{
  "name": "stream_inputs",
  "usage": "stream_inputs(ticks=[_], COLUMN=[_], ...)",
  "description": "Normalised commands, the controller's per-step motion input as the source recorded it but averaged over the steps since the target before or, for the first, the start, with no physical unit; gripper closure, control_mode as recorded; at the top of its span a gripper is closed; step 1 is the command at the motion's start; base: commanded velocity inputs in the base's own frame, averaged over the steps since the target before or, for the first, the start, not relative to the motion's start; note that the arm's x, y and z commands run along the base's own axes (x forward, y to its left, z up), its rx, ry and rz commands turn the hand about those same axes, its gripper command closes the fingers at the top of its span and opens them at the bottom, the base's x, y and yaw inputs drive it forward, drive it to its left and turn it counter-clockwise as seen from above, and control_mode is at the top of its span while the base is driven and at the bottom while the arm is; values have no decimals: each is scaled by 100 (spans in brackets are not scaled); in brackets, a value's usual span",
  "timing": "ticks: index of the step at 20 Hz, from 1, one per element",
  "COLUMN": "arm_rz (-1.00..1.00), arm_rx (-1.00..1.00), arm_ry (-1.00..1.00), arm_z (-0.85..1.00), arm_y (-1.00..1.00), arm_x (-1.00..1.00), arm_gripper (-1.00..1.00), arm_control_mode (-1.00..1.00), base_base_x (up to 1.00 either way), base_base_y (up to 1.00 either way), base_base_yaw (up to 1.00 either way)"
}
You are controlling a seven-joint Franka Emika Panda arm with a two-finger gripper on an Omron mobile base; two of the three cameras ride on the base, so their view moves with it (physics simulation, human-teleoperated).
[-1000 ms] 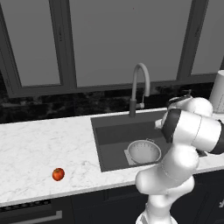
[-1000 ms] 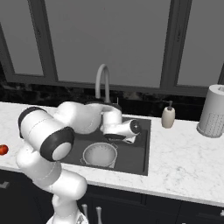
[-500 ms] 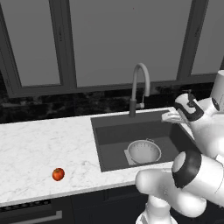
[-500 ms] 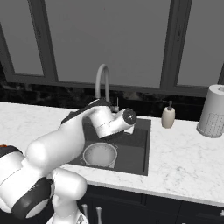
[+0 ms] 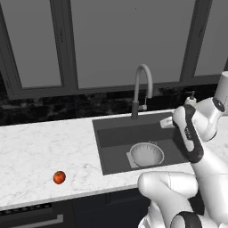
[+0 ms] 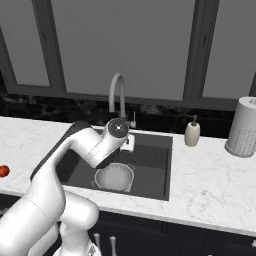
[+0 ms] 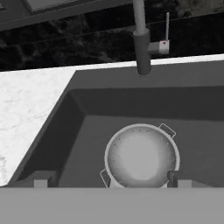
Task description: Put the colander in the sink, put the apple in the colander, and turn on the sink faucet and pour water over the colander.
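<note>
I see a white marble counter [image 5: 40, 147] running beneath the windows, with the sink [image 5: 116, 141] recessed into it as my landmark. Well to the left of the sink, near the counter's front edge, the apple [image 5: 59, 177] lies on the marble. Inside the sink, the colander [image 5: 146, 154] stands upright on the basin floor. Behind the sink, the sink faucet [image 5: 141, 91] rises from the counter. Just right of the sink I note a soap pump bottle [image 6: 192, 133], and farther right a paper towel roll [image 6: 243, 127].

no readable text, labels or signs
</note>
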Motion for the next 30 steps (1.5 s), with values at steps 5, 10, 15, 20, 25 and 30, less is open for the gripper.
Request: stream_inputs(ticks=[5, 10, 15, 20, 25, 30], arm_rz=[0, 0, 3, 11, 20, 22], arm_rx=[-6, 0, 0, 0, 0, 0], arm_ry=[14, 24, 30, 33, 28, 17], arm_z=[10, 1, 6, 2, 0, -1], arm_y=[84, 84, 87, 93, 100, 100], arm_x=[-28, -20, -4, 0, 0, 0], arm_gripper=[-100, -100, -100, -100, -100, -100], arm_control_mode=[-100, -100, -100, -100, -100, -100], base_base_x=[0, 0, 0, 0, 0, 0], base_base_y=[0, 0, 0, 0, 0, 0], base_base_yaw=[0, 0, 0, 0, 0, 0])
